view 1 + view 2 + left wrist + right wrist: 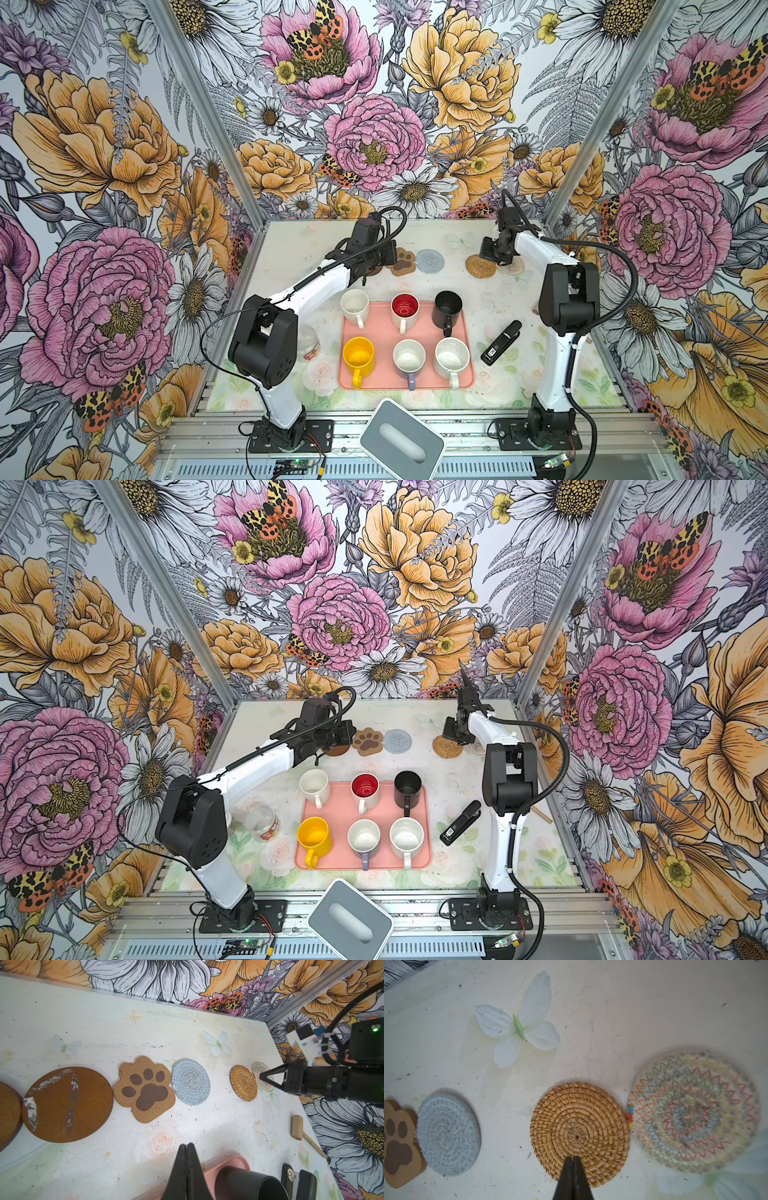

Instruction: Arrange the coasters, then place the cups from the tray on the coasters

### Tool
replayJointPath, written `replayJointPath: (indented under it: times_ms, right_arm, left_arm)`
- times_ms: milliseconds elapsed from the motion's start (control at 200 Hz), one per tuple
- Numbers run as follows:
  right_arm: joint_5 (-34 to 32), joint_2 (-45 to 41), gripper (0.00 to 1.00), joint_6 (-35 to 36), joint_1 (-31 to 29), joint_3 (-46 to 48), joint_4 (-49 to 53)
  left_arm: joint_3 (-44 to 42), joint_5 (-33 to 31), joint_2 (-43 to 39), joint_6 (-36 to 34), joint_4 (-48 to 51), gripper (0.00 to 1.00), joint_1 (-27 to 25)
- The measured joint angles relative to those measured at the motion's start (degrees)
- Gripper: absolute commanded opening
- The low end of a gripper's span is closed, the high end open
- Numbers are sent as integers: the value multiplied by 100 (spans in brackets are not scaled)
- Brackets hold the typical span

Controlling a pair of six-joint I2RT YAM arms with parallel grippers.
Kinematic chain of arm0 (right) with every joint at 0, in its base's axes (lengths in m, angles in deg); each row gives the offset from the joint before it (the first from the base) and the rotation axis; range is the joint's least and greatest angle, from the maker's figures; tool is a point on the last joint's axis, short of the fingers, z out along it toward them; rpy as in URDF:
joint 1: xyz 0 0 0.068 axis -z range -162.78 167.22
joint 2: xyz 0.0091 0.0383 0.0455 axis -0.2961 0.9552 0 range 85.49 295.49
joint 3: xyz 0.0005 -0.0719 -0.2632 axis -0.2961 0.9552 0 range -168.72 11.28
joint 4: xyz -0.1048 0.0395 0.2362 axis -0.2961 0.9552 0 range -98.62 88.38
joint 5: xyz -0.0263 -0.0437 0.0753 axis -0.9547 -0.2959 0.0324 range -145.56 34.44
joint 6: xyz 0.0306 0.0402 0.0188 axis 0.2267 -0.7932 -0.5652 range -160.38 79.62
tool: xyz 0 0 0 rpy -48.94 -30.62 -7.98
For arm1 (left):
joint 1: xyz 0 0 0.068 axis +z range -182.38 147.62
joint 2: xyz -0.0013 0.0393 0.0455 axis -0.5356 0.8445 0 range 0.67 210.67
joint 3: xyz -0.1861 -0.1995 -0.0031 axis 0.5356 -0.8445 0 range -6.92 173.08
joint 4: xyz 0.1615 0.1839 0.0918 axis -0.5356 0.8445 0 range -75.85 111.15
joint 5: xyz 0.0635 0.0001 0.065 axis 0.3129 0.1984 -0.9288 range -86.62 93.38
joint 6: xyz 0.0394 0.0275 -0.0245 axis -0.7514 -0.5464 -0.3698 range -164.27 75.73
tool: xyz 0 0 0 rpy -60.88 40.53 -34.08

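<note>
You are running both grippers pressed together and empty. The left gripper (187, 1145) is hanging over the bare table (104, 1032), between the coaster row and the large salmon-pink low-rimmed tray (380, 332). The right gripper (572, 1157) is pointing its closed tips over the near edge of the tan coiled-rattan round coaster (579, 1132); whether they are touching it, you cannot tell.

The six coasters are lying flat in a row along the table's far side: a brown disc cut off by the frame (8, 1113), a scuffed brown disc (67, 1104), a tan cork paw-print mat (144, 1088) and a grey-blue woven round (190, 1081). After a gap come the rattan one and, just beside it, a pale round stitched with coloured zigzags (693, 1111).

All of them are probably light and thin. The discs and the paw are looking stiff and are sitting flush, offering no edge to pinch, so pressing down with shut tips and sliding is looking wiser. The woven rounds are looking soft and may bunch under a push.

Six handled mugs are standing upright on the tray: cream-white mug (354, 305), white mug with a red inside (404, 309), black mug (448, 307), yellow mug (358, 355), white mug with a lavender handle (409, 358) and speckled white mug (451, 358). They are looking glazed, so likely heavier, slippery and breakable. You are probably safest pinching each wall at the rim, one finger inside.
</note>
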Motion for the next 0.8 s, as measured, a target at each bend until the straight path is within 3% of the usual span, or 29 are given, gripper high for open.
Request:
replayJointPath:
  times_ms: [275,801]
  right_arm:
    - [-15,605,0,-2,-4,-166,33]
    - [197,682,0,-72,-240,-264,-4]
  left_arm:
    - [-13,-4,0,0,-26,0,0]
    - [-179,-7,-107,0,-42,0,0]
